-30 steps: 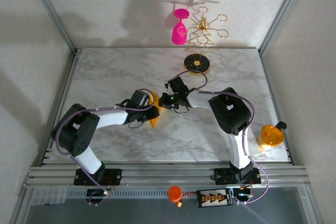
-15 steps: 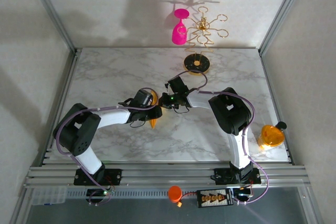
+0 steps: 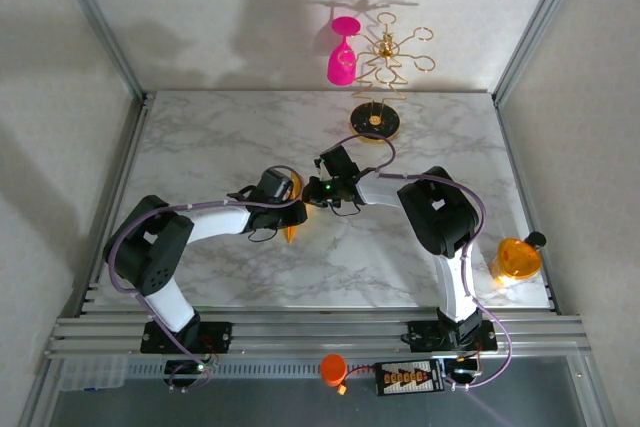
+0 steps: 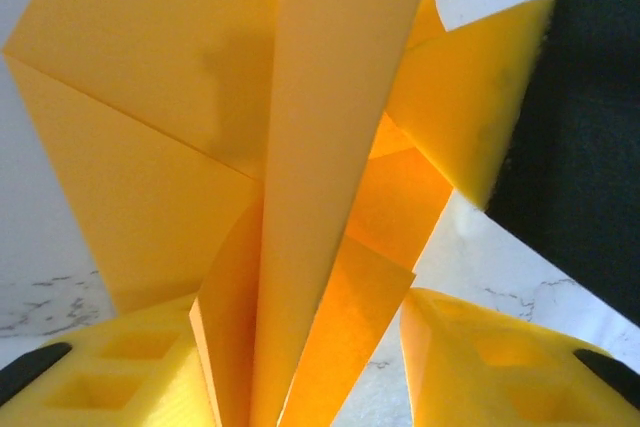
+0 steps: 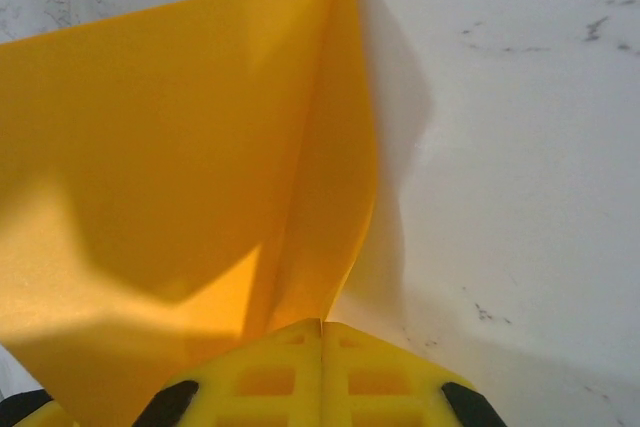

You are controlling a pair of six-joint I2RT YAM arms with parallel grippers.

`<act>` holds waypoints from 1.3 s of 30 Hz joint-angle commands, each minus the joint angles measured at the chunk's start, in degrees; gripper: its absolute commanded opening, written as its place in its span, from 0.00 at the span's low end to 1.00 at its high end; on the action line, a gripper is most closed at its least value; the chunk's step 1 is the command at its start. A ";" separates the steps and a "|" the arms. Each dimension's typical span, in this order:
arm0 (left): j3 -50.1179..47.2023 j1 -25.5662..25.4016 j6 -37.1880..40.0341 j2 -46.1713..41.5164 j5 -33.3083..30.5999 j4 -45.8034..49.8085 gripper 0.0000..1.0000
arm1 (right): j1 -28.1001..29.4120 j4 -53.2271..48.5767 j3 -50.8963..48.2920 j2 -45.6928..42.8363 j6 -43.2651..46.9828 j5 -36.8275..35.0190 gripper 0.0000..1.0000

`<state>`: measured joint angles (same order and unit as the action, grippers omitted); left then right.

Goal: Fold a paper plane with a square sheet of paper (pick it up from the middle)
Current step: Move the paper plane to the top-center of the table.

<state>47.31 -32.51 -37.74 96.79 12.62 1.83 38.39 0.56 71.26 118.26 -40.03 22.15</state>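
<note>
The orange-yellow paper [image 3: 291, 229], partly folded into a pointed shape with a centre ridge, is held at mid-table between both grippers. My right gripper [image 5: 322, 332] is shut on the paper [image 5: 180, 147], its pads pressed together over the ridge's near end. My left gripper [image 4: 300, 357] is open, and the creased flaps of the paper [image 4: 320, 147] stand between its yellow fingers [image 4: 480, 367], with a gap to the right one. In the top view the left gripper [image 3: 294, 209] and right gripper [image 3: 306, 193] almost touch, hiding most of the paper.
A gold stand [image 3: 375, 122] with a hanging pink wine glass [image 3: 342, 57] stands at the back centre. A round orange translucent disc [image 3: 516, 259] sits at the right table edge. An orange cap [image 3: 332, 367] lies on the front rail.
The left gripper has moved slightly right and forward over the paper, so less orange shows below it. The right arm has stayed put.
</note>
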 commanded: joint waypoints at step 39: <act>-3.89 6.37 0.21 -2.96 5.03 -2.94 0.28 | 0.19 -1.96 1.48 -0.44 1.01 -0.13 0.03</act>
<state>41.06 -25.32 -40.88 93.25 20.53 -4.95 38.54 -0.27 71.26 118.26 -39.81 22.17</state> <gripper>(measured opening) 0.285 0.058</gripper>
